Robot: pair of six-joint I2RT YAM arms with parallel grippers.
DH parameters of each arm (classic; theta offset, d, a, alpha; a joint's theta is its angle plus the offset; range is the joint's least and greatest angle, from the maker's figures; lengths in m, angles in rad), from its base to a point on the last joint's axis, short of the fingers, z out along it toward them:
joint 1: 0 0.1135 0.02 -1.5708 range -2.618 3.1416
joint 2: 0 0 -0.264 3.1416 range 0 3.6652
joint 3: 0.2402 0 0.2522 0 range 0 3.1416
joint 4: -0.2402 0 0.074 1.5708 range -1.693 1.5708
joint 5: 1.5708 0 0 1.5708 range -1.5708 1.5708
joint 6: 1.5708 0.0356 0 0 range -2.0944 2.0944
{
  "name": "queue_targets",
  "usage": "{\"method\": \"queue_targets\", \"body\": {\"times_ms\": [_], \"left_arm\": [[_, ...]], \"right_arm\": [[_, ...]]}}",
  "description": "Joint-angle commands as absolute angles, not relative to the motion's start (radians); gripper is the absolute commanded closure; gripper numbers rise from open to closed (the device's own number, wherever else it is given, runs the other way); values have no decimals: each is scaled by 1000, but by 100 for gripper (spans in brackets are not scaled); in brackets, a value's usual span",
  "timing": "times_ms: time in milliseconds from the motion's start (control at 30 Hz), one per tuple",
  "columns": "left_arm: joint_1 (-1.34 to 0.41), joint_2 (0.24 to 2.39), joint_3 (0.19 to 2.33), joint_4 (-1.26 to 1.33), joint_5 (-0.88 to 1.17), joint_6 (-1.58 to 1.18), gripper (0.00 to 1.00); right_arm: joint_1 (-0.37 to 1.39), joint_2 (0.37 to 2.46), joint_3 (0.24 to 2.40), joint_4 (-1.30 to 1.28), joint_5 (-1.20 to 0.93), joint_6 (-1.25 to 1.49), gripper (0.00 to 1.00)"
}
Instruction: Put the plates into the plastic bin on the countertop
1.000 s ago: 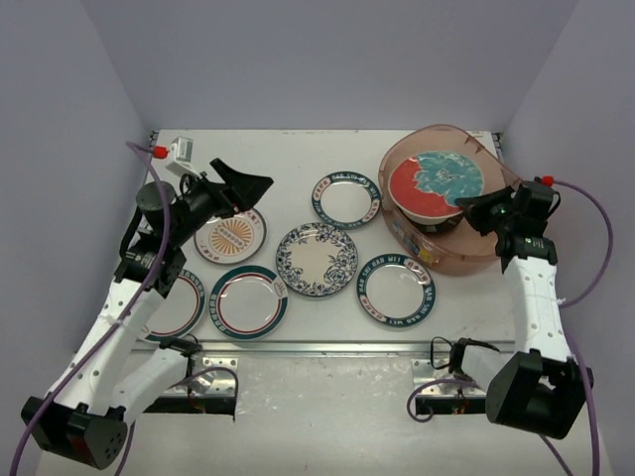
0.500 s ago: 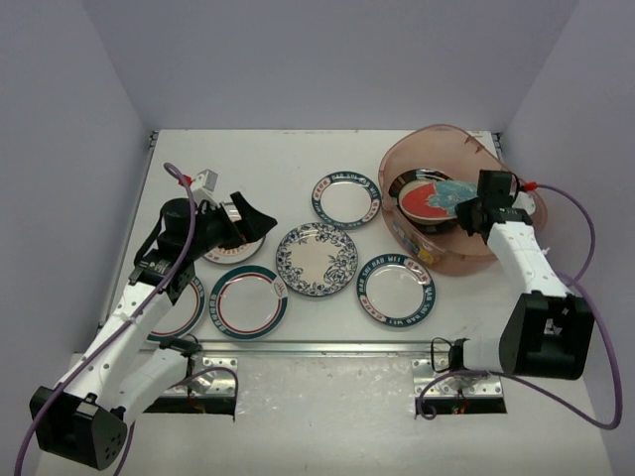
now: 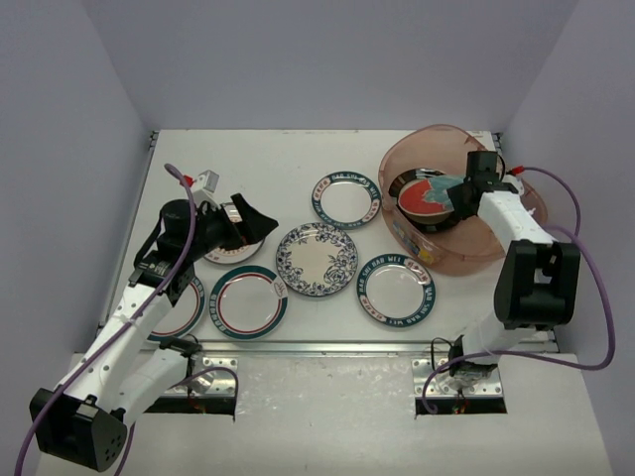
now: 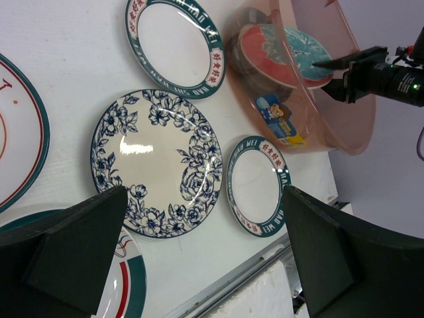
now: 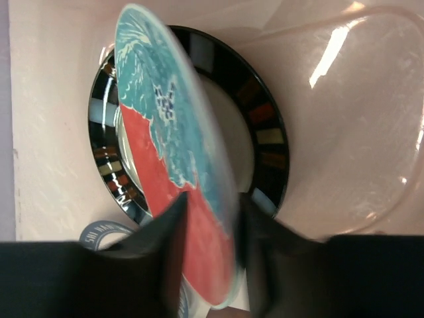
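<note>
On the left, the left gripper (image 3: 246, 216) hangs well above the orange sunburst plate (image 3: 220, 253), jaws spread wide and empty. Beside it on the table (image 3: 248, 149) lie two teal-rimmed plates (image 3: 248, 301), then the blue-flowered plate (image 3: 317, 259) in the middle, with two lettered plates (image 3: 396, 289) nearer the bin (image 3: 397, 159). All of these are outside the bin.

On the right, the right gripper (image 3: 466, 193) reaches inside the bin, opening its fingers to let go of the red-and-teal plate's edge. The plate is steeply tilted above a black-rimmed plate (image 5: 265, 132) lying on the bin floor.

The main risk is on this side. The fingers are opening around the rim, so the glazed plate could slip or swing. Let go while this tilted, it would probably drop edge-first and chip itself or the plate below. The arm is also close to the bin wall, and a nudge could slide the light bin along the table.

On the left the plates lie flat and close together. A finger coming down off-centre may push the sunburst plate into its neighbours rather than get under it.
</note>
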State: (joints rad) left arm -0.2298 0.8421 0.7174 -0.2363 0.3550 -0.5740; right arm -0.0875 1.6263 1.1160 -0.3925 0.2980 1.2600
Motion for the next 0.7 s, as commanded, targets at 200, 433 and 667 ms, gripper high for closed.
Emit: {"method": "queue_targets", "body": {"times_ms": [200, 433, 667], "left_arm": [[-232, 857, 691, -183, 370, -555, 0], [-232, 913, 703, -196, 360, -524, 0], [-232, 975, 720, -187, 353, -517, 0]], "right_arm": [[-88, 1896, 1548, -860, 252, 1269, 24], [-85, 1991, 1720, -1127, 275, 1244, 9], [-74, 1955, 1711, -1079, 205, 1131, 7]]}}
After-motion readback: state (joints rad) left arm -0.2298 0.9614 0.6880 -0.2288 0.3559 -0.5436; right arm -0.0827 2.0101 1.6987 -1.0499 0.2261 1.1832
